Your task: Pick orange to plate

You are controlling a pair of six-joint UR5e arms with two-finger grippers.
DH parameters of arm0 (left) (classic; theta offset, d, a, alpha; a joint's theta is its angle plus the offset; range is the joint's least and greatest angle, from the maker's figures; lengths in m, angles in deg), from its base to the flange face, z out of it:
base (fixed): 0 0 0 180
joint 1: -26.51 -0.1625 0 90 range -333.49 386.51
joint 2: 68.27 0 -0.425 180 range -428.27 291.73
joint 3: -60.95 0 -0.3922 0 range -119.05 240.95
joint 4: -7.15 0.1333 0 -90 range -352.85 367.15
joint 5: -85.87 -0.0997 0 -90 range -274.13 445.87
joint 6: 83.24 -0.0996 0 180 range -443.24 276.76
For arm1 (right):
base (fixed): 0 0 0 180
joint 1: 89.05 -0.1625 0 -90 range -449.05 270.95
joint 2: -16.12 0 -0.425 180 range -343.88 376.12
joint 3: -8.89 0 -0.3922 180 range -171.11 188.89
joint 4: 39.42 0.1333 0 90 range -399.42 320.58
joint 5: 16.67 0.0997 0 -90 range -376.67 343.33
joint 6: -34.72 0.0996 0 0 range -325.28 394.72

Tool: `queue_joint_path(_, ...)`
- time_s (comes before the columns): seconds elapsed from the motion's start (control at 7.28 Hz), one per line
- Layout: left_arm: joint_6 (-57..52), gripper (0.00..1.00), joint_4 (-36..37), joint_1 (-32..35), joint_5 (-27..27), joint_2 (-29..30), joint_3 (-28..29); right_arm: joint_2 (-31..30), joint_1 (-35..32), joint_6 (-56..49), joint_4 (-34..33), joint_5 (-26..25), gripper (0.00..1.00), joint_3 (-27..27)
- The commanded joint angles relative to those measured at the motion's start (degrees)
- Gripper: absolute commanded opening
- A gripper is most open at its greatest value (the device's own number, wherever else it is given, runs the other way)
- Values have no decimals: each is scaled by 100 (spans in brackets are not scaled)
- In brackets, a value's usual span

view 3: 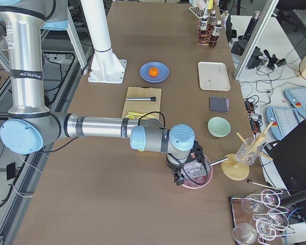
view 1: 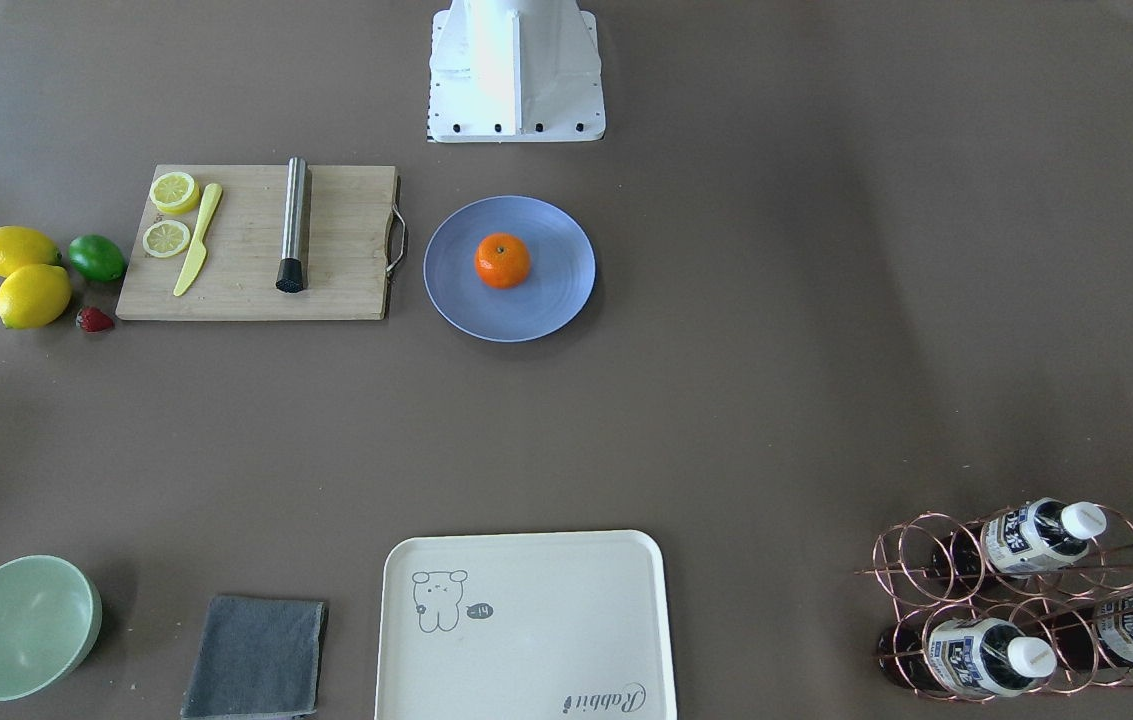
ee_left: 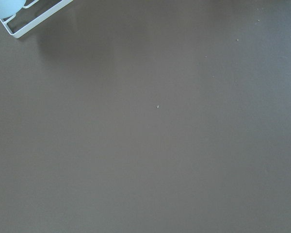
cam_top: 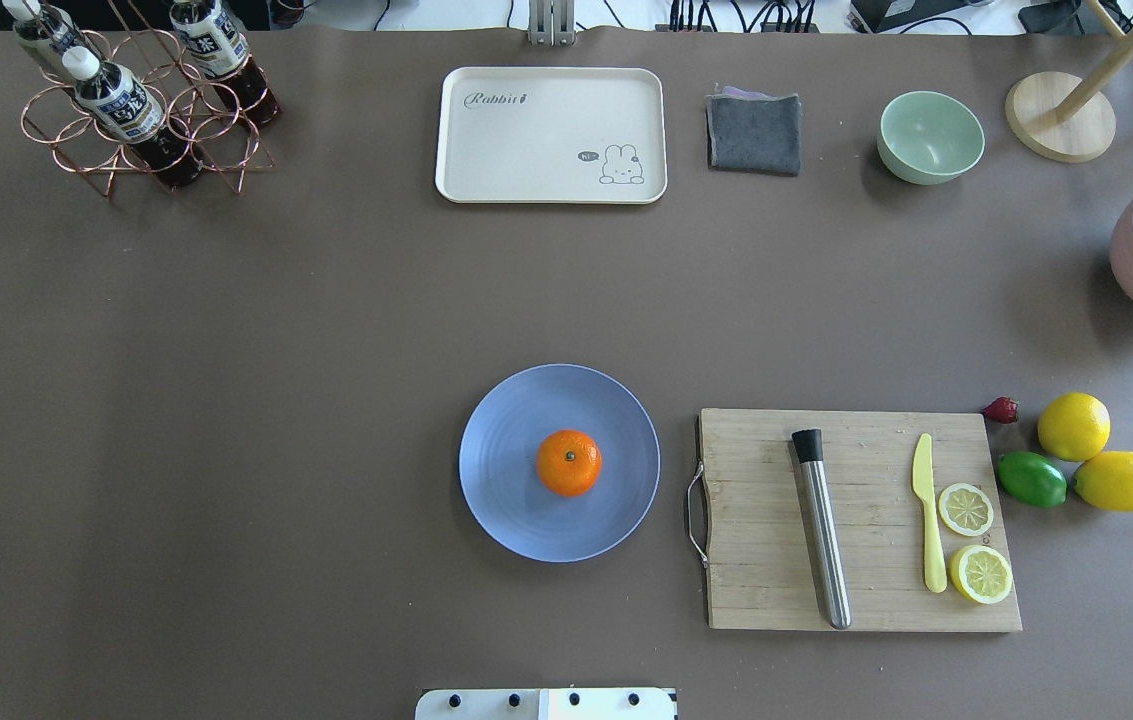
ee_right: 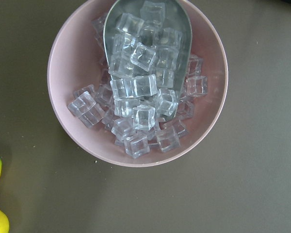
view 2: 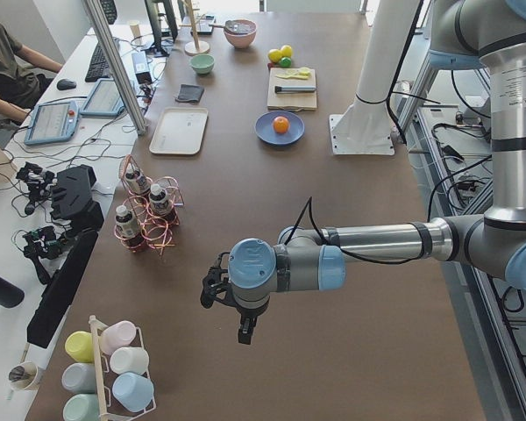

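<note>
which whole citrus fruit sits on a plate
The orange, alone on the blue plate; both lemons and the lime lie on the table beside the cutting board.

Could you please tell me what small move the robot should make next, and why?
Probably none: the orange already rests near the middle of the blue plate, and the left arm and right arm are both far from it, so the task looks done.

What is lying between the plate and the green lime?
Between the plate and the lime lies the cutting board, carrying a steel rod, a knife and two lemon slices. The overhead view shows this best.
</note>
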Motion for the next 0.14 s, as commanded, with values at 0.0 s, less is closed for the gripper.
queue_joint_path(0.0, 4, 98, -224, -228, -30, -41, -185, 63, 0, 14, 2, -4, 100, -4)
